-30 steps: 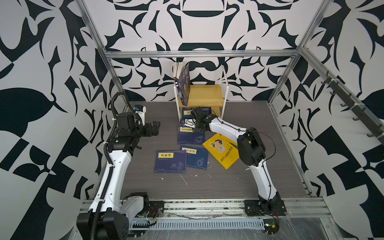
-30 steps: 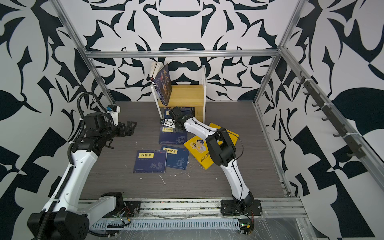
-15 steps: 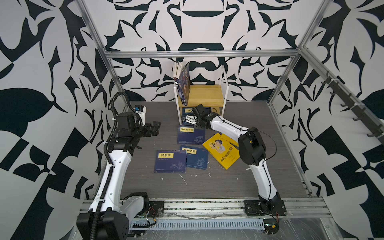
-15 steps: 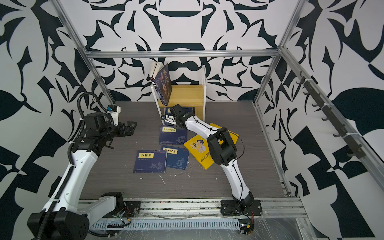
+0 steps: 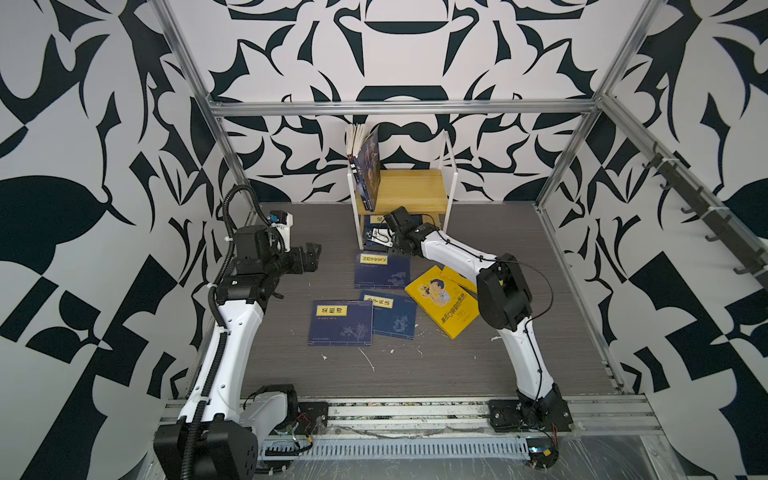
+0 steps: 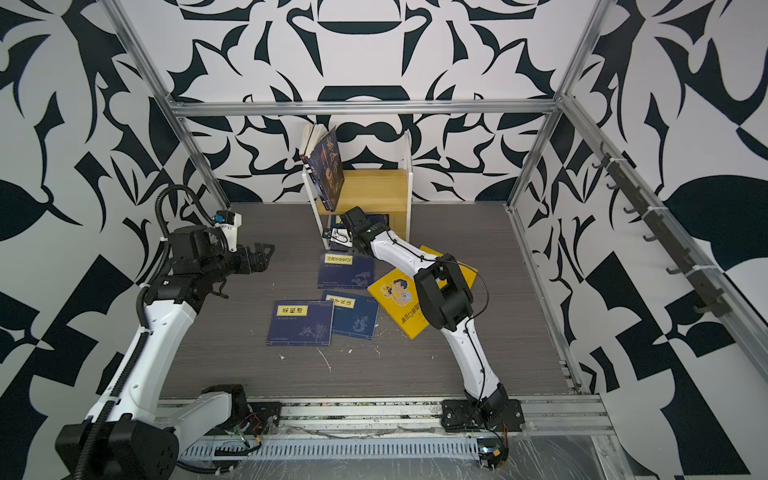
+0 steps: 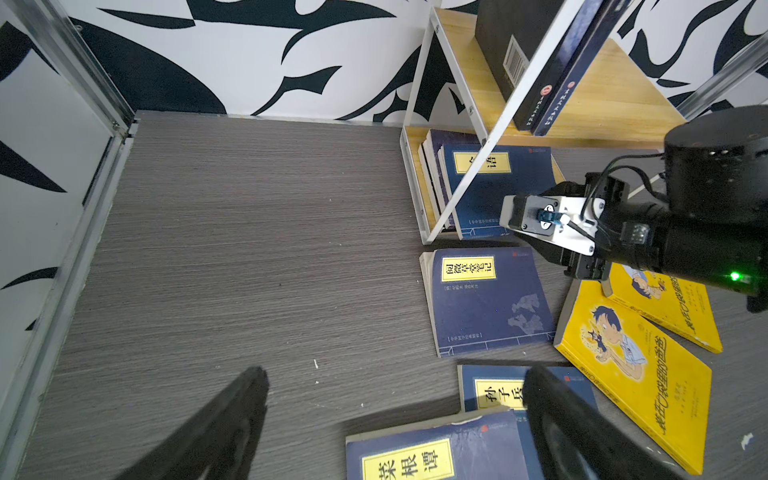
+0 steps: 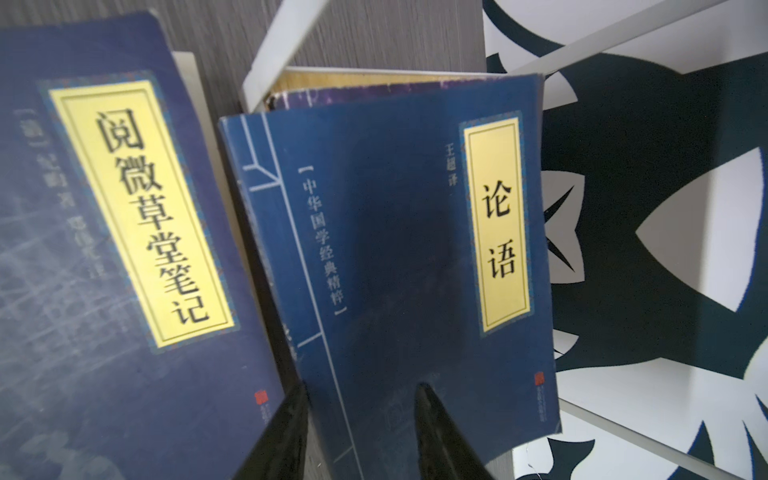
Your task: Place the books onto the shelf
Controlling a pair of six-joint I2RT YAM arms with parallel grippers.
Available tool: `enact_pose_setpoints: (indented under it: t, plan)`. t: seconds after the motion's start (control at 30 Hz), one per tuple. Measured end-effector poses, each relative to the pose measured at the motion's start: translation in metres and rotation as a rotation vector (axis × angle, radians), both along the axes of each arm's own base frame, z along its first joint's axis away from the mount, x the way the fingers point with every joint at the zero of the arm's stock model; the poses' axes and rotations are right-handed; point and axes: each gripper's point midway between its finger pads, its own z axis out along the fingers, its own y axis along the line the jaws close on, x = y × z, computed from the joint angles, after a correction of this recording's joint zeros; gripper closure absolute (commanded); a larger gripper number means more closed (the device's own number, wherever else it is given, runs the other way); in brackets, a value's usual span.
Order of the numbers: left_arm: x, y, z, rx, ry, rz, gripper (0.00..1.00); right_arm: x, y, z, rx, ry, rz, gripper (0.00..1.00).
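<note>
Likely light, floppy, slick paperbacks; best pinched at the stiffer spine edge.
Right end effector [image 8: 359, 399] half spread, gripping nothing; navy book [image 8: 395, 249] just ahead of it on the shelf's [image 5: 411, 191] lower board. Left end effector [image 7: 395, 415] fully spread above loose books [image 5: 340, 324] on the worktop.

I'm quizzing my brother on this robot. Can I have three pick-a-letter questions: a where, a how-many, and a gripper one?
1. The navy book at the right gripper lies on: A) the metal rail B) the shelf's lower board C) its top board
2. Yellow books on the floor: A) one B) two C) four
3. The left gripper is: A) open, empty B) gripping a navy book C) gripping a yellow book
B, it sits low inside the shelf; B, two lie by the right arm; A, spread fingers, nothing between.
</note>
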Motion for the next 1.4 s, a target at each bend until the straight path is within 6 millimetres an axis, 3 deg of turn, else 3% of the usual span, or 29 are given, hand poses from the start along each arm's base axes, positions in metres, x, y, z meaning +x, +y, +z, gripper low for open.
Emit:
enact_pose_setpoints:
  t: [0.27,0.57,0.77,0.9,1.13,1.4]
  plan:
    - [0.0,0.0,0.0,-0.006,0.002,0.004,0.0,0.008,0.0,-0.012,-0.005,-0.004,-0.004,0.6]
    - [0.0,0.001,0.0,-0.009,0.003,0.008,0.01,0.007,-0.002,-0.008,-0.001,-0.001,0.006,0.5]
    - [0.0,0.001,0.0,-0.013,0.004,0.007,0.01,-0.012,-0.025,0.012,0.023,0.017,0.005,0.38]
    - [0.0,-0.001,0.0,-0.018,0.004,0.001,0.0,-0.01,-0.048,0.026,0.045,-0.005,-0.028,0.37]
    - [0.0,-0.001,-0.001,-0.021,0.007,-0.003,0.0,0.001,-0.074,0.014,0.039,0.001,-0.077,0.39]
    - [0.0,0.0,-0.001,-0.021,0.008,0.002,0.01,0.009,-0.074,0.009,0.045,-0.011,-0.086,0.43]
